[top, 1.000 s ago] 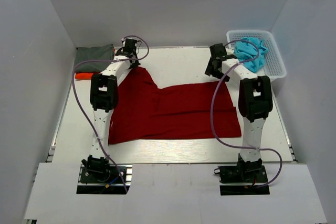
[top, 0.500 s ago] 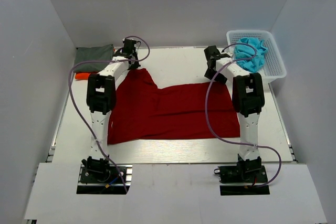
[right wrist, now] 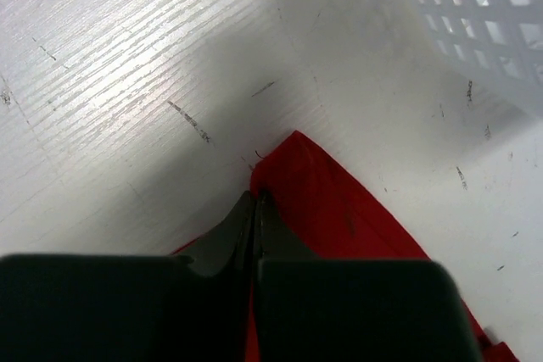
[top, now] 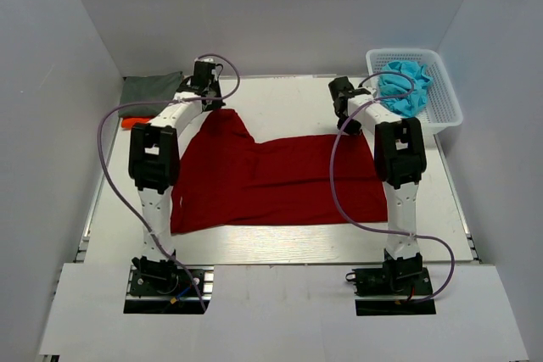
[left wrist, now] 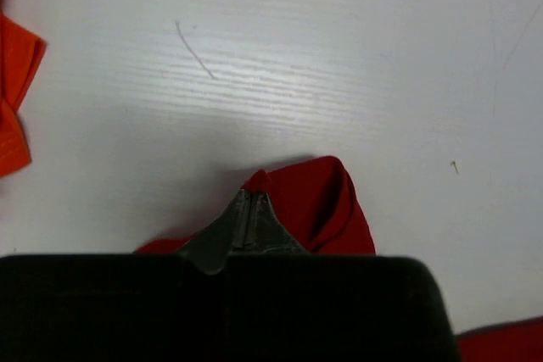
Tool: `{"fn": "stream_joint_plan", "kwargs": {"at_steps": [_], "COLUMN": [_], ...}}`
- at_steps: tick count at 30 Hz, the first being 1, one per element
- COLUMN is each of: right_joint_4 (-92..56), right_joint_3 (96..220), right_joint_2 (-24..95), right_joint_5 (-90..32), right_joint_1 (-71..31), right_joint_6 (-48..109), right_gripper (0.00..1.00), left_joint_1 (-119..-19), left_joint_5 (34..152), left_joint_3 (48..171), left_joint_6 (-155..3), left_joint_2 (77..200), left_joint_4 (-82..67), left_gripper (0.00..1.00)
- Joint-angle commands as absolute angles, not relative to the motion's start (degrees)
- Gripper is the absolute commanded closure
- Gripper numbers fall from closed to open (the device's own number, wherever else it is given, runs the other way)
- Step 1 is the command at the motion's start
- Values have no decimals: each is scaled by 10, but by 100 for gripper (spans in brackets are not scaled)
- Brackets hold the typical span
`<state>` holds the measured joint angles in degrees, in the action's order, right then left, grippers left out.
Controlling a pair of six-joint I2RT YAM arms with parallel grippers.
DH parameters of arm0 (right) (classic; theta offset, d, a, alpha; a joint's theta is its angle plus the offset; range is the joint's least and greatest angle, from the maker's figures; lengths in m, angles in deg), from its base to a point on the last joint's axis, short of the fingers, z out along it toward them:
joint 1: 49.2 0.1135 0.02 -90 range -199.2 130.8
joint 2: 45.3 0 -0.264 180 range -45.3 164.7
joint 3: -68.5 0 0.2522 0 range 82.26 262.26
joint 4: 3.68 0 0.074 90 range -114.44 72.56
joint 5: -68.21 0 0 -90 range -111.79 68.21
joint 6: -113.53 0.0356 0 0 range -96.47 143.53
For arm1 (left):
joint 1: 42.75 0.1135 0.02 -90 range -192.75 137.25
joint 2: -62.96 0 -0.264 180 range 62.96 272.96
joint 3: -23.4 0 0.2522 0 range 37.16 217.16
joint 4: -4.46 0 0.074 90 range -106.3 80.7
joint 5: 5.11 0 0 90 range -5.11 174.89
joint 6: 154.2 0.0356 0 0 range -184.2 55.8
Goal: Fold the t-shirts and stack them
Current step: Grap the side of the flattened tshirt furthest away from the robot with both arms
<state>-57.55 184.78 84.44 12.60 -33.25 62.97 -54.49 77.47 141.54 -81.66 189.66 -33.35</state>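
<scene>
1. One white table (top: 280, 247) fills my overhead view, with both arms reaching away from me across it.
2. One dark red t-shirt (top: 280, 180) lies spread flat across the middle of the table. It is the largest piece of cloth here, its near hem runs between the two arms, and a peak rises at its far left.
3. One white lattice basket (top: 447, 106) stands at the far right corner of the table, apart from the red cloth. Inside it I see a crumpled heap of turquoise t-shirts (top: 405, 89) piled above the rim. I cannot count them.
4. One grey-green t-shirt (top: 151, 91) lies folded at the far left corner.
5. One orange t-shirt (top: 130, 123) shows only as a strip just at the near edge of the grey-green one. I cannot tell whether it lies under it.
6. My left gripper (left wrist: 247, 205) is at the red shirt's far left peak. The jaws are pressed together and a fold of red cloth is bunched at the tips, so it has hold of that corner.
7. My right gripper (right wrist: 256, 205) sits at the shirt's far right corner, near the basket wall. The jaws are closed tight with red cloth on either side of the tips, pinching that corner against the table.
</scene>
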Motion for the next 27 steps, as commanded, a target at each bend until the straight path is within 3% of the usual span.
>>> {"fn": "stream_joint_plan", "kwargs": {"at_steps": [1,11,19,27], "right_joint_4": [-578,-541,-552,-560], "right_joint_3": [1853,1740,1667,1639], "right_joint_2": [833,713,627,569], "right_joint_5": [142,154,153,156], "right_joint_1": [-326,-305,-299,-300], "right_joint_6": [636,604,609,596], "right_gripper": [100,100,100,100], "left_joint_1": [-552,-552,-552,-552], "left_joint_5": [801,792,731,747], "left_joint_3": [1375,1163,974,814], "left_joint_6": [-812,-857,-943,-1064], "left_joint_2": [1812,1583,1372,1151], "left_joint_4": [-322,-303,-363,-448], "left_gripper": [100,100,100,100]}}
